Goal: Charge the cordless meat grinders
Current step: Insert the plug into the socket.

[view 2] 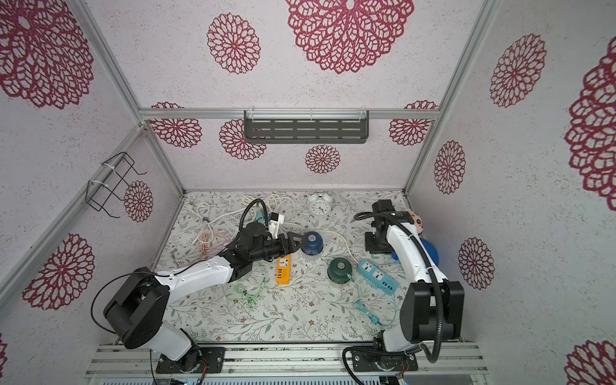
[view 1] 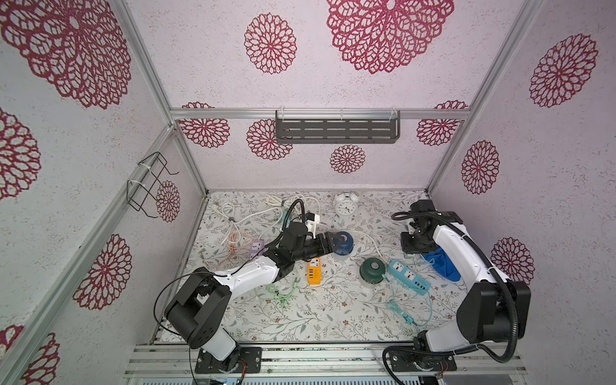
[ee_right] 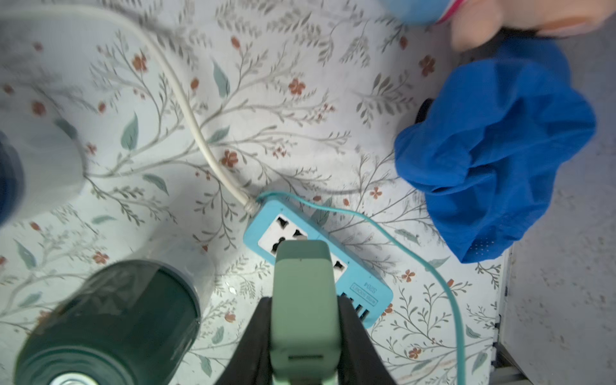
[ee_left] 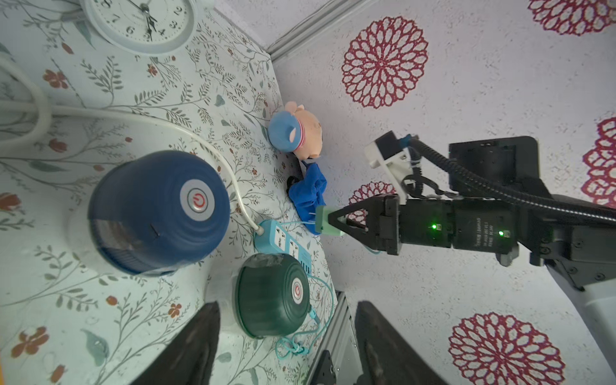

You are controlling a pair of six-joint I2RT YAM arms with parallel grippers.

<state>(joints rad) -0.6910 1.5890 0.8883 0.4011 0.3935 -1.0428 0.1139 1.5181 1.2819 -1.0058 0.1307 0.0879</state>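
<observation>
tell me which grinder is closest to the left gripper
The navy blue grinder: it sits right in front of the open left gripper, while the dark green grinder stands farther off, beside the blue power strip.

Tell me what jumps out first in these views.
The right gripper clamps a pale green charger plug over the blue power strip, at the right side of the table. Mid-table, the left gripper stands open beside the navy blue grinder. The dark green grinder sits nearer the robot, a teal cable joined to its side.
</observation>
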